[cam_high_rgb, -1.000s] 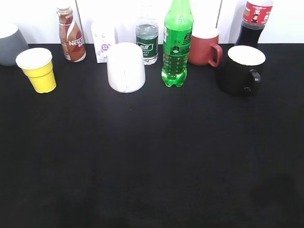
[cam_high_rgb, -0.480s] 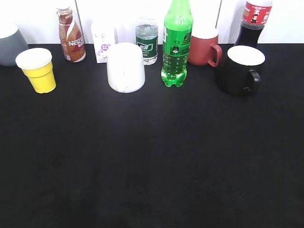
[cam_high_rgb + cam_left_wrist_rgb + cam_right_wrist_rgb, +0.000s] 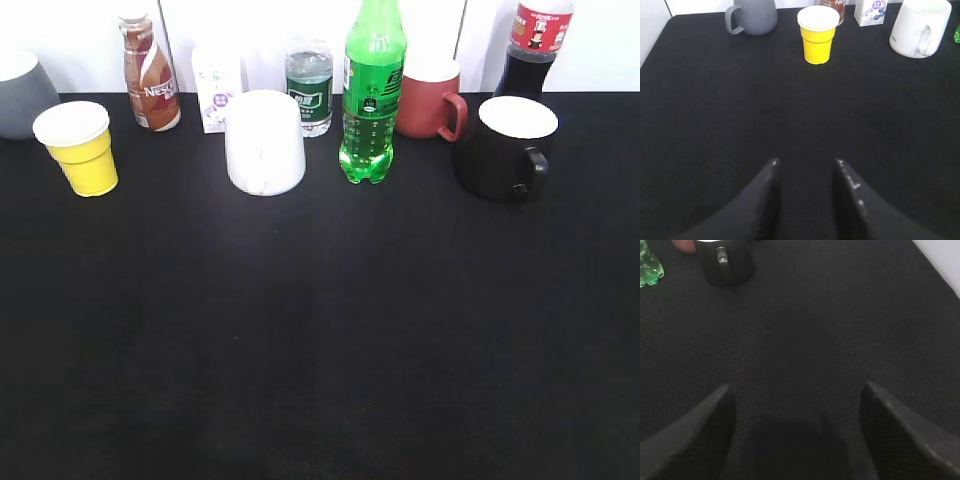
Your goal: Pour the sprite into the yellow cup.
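My right claw (image 3: pixel 797 395) hangs wide and empty; left claw (image 3: pixel 805 170) parted too; I should grip the sprite (image 3: pixel 373 95) mid-body, clear of the mugs, then tip over the cup (image 3: pixel 80 147).

Black cloth-covered desk (image 3: pixel 320 330). All items along far edge. Left to right: grey mug (image 3: pixel 20 92) at far left corner, yellow cup (image 3: pixel 78 147), brown coffee bottle (image 3: pixel 150 75), small milk carton (image 3: pixel 217 88), white mug (image 3: pixel 264 141), water bottle (image 3: pixel 308 88), sprite (image 3: pixel 371 95), red mug (image 3: pixel 430 98), black mug (image 3: pixel 505 147), cola bottle (image 3: pixel 535 45) near far right corner.
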You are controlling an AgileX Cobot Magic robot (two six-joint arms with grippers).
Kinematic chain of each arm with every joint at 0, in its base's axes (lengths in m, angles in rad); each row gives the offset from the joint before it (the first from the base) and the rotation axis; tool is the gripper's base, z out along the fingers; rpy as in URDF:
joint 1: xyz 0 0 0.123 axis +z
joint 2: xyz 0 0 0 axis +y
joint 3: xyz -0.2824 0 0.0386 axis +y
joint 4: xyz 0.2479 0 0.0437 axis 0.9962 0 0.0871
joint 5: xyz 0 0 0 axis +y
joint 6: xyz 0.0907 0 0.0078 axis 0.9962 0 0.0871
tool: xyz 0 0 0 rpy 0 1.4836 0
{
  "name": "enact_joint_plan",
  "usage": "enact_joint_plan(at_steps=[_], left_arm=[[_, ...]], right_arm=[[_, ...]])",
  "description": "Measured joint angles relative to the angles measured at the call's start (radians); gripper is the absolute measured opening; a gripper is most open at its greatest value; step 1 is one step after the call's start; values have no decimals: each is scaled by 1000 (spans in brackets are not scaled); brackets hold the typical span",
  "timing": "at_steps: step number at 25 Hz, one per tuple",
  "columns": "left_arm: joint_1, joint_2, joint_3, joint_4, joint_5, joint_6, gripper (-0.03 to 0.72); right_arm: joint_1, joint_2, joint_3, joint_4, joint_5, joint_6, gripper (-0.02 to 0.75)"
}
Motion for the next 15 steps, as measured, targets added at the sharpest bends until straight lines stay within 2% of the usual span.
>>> enact_joint_plan(at_steps=[6, 9, 11, 15], left_arm=[[0, 0, 0, 0, 0, 0, 237], [0, 0, 0, 0, 0, 0, 237], [0, 0, 0, 0, 0, 0, 237], [0, 0, 0, 0, 0, 0, 237]], right_arm=[[0, 0, 0, 0, 0, 1, 587], [0, 0, 0, 26, 0, -4, 587], [0, 0, 1, 88, 0, -63, 587], [0, 0, 2, 93, 0, -71, 587]])
